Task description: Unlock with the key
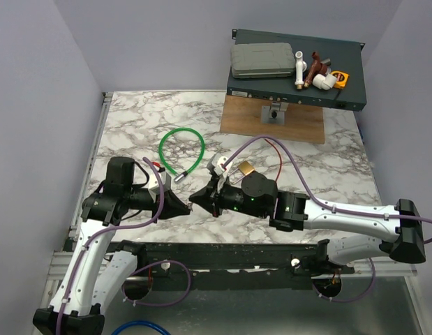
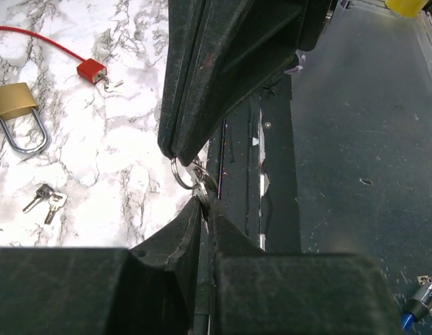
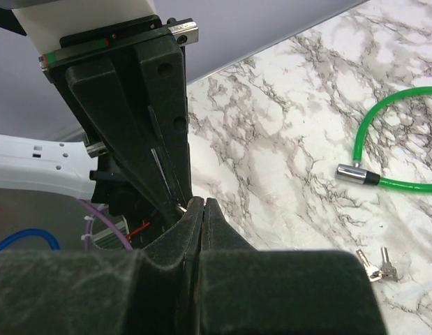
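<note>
My two grippers meet tip to tip above the table's near edge. A small metal key ring (image 2: 185, 174) with silver keys hangs between them. My right gripper (image 2: 172, 148) reaches in from the side, shut on the ring's top. My left gripper (image 2: 205, 202) is closed on the keys at the ring's lower end. The small red lock with keys in it (image 2: 93, 70) lies on the marble on its thin red cord (image 2: 34, 36), apart from both grippers. The brass padlock (image 2: 17, 105) with silver shackle lies to its left, also seen as the padlock (image 1: 245, 168) behind my right gripper (image 1: 196, 199).
A pair of loose silver keys (image 2: 45, 199) lies on the marble near the padlock. A green cable loop (image 1: 182, 149) lies at the table's middle left. A wooden board (image 1: 271, 124) and a dark box (image 1: 296, 66) carrying fittings stand at the back.
</note>
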Tool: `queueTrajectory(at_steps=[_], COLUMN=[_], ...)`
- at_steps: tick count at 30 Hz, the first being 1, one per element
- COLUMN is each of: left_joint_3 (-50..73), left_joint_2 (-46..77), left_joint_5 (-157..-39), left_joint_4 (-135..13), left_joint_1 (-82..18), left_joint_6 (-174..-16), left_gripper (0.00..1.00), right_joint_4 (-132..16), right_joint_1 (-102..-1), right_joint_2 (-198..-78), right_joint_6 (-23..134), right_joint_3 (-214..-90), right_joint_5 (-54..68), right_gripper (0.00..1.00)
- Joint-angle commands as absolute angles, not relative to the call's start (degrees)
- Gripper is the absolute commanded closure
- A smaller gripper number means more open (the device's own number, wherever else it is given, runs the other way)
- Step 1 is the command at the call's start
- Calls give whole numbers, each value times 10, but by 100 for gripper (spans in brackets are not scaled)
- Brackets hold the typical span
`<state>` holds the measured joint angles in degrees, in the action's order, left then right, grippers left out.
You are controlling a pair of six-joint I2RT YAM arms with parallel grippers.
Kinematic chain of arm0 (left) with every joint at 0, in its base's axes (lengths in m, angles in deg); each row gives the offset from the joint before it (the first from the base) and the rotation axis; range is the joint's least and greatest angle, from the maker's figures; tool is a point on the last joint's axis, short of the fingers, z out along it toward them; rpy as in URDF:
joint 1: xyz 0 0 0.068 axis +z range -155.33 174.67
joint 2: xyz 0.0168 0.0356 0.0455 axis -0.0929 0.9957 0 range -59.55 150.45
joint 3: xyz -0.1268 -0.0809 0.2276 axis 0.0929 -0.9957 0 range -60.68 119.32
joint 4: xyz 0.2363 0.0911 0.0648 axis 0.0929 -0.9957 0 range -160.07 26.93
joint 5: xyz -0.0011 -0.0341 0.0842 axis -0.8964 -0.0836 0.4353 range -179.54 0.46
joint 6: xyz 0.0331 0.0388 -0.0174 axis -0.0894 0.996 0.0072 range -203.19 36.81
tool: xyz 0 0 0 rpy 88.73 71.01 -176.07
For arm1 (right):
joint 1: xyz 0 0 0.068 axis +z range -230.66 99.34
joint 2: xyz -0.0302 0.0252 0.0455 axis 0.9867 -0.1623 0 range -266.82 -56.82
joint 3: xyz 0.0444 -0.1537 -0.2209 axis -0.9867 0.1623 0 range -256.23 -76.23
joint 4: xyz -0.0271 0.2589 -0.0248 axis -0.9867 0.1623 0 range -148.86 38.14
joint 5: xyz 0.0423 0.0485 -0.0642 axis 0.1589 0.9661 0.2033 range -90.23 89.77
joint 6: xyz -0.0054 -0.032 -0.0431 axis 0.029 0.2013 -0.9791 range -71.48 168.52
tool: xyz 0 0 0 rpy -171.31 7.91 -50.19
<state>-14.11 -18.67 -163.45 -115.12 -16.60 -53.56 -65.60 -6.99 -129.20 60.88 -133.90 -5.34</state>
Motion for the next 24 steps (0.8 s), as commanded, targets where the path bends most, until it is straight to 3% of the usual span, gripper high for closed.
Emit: queueTrajectory(at_steps=[1, 4, 11, 12, 14, 16, 24], left_joint_3=[-113, -102, -74, -69, -52, -30, 25], left_joint_2=[-183, -183, -181, -179, -168, -150, -108], left_joint_5=[-1618, -1603, -1593, -1590, -1581, -1575, -1561], left_joint_4=[-1198, -1198, -1204, -1212, -1251, -1310, -1433], left_joint_1=[-169, -168, -168, -169, -172, -173, -175], left_joint_6=[-506, -511, -523, -520, -485, -438, -343], left_gripper=[95, 100, 100, 100, 100, 100, 100], right_joint_4=[-651, -644, -636, -635, -621, -596, -509], right_joint_1=[-70, -70, -70, -71, -71, -71, -105], right_joint_2=[-1260, -1255, -1261, -1262, -1260, -1254, -1255], right_joint_6=[605, 607, 619, 619, 616, 597, 529], right_joint_3=[-1327, -1322, -1320, -1322, -1331, -1348, -1441], right_joint_5=[-75, -56, 17, 25, 31, 30, 95], right_gripper=[99, 99, 98, 94, 71, 59, 44])
